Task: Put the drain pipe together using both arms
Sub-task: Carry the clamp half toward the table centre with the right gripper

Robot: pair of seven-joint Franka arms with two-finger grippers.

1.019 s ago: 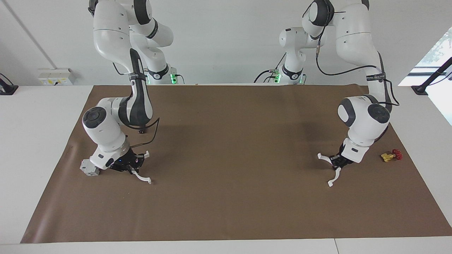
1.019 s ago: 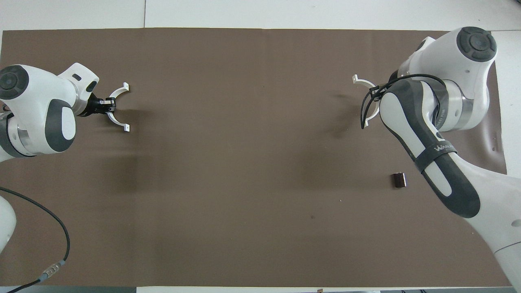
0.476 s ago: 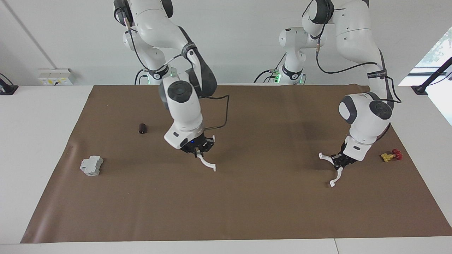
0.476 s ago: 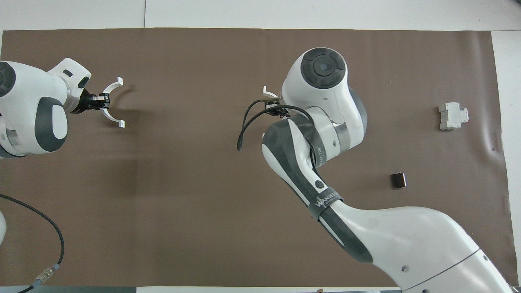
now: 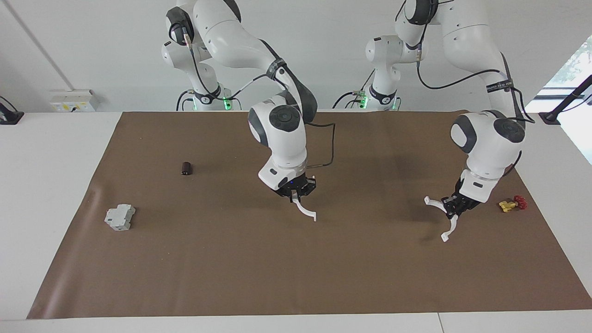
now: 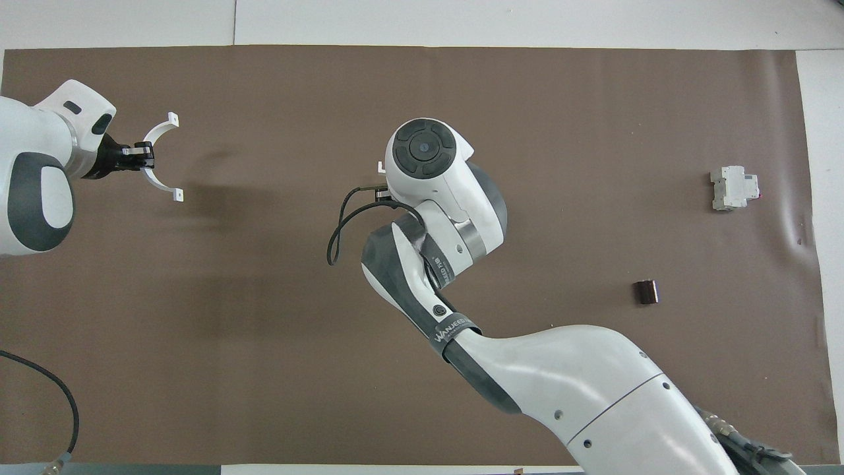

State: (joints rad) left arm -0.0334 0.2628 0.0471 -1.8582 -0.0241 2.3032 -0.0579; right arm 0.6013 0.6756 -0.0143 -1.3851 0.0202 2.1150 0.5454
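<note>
The right hand [image 5: 296, 196] pinched one white half-ring [image 5: 306, 211] at mid-arc above the middle of the worktop [image 5: 323, 277], tabs free for mating. The left hand [image 5: 452, 206], over its own end, pinched the other half-ring [image 5: 442, 217] likewise, both arcs clear of the surface, probably for joining in the air.

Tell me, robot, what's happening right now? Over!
Right gripper shut on one half-ring, mid-table. Left gripper shut on other half-ring, near brass valve. Halves apart; nothing between them.

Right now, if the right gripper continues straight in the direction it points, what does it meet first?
The right gripper, shut on a white half-ring, points down, tilted away from the robots. The half-ring's free end would likely touch the bare brown mat first; its height above it is unclear.
</note>
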